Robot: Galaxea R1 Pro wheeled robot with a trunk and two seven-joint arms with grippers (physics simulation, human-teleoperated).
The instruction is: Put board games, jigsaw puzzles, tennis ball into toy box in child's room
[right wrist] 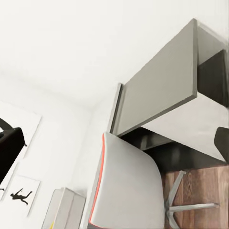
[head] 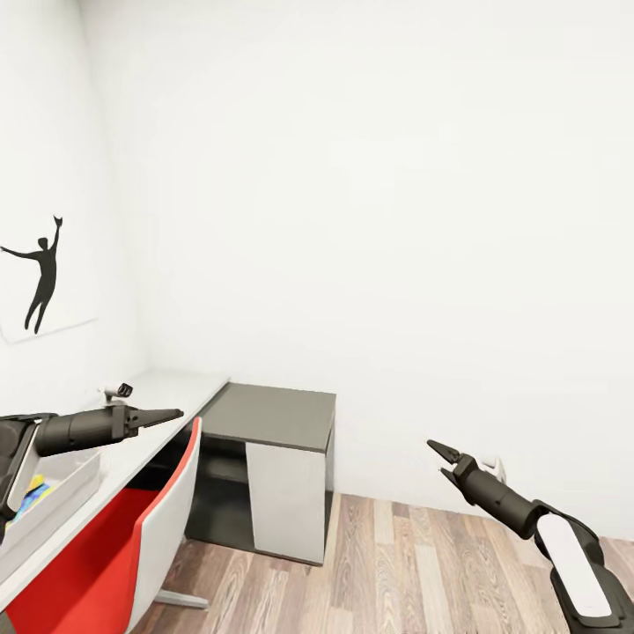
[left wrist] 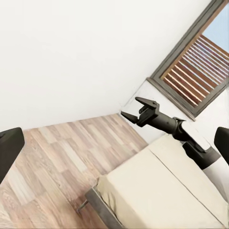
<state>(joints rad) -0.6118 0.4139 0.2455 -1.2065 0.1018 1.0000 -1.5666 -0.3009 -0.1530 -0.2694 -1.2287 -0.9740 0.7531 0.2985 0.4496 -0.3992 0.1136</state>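
My left gripper hangs over the table, fingers wide open and empty. My right gripper, wide open, holds nothing above the wood-plank floor.

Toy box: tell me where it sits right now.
In the head view the toy box sits at the far left on the pale part of the table, beside the red-and-white chair and under the left gripper.

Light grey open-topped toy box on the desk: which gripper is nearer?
Left. The left gripper hovers just above and beyond the toy box; the right gripper hangs over the wood floor, far across.
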